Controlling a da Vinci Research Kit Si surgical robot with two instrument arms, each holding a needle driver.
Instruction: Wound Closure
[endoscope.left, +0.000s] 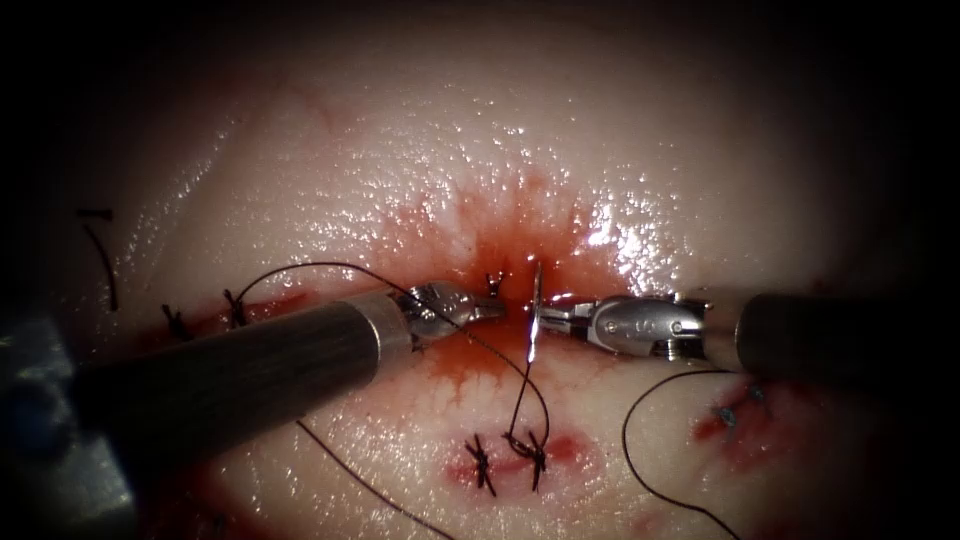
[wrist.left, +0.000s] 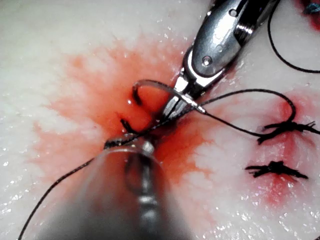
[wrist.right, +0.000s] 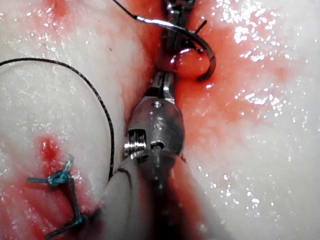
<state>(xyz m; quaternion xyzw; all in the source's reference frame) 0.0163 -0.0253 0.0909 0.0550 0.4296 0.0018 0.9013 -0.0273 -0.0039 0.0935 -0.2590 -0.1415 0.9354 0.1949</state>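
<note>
My right tool (endoscope.left: 548, 315) is shut beside the curved needle (endoscope.left: 536, 290), over the red-stained middle of the tissue (endoscope.left: 500, 160). The needle stands edge-on here. Its arc (wrist.right: 210, 55) curves round to a tip that sits at the wet surface; whether it is in the tissue I cannot tell. Dark thread (endoscope.left: 525, 385) runs from the tail down to two knotted stitches (endoscope.left: 510, 455). Just left of the needle, my left tool (endoscope.left: 485, 308) looks shut on the thread (endoscope.left: 330, 266), which arcs away to the left. The right tool's jaws (wrist.left: 177, 100) do not clamp the needle (wrist.left: 155, 83).
Red fluid (endoscope.left: 470, 365) spreads around both tips. Short cut thread ends (endoscope.left: 493, 282) stick up beside the left tool. Older dark stitches (endoscope.left: 235, 305) lie at the left, blue stitches (endoscope.left: 730, 415) at the right, near a loose thread loop (endoscope.left: 640, 400).
</note>
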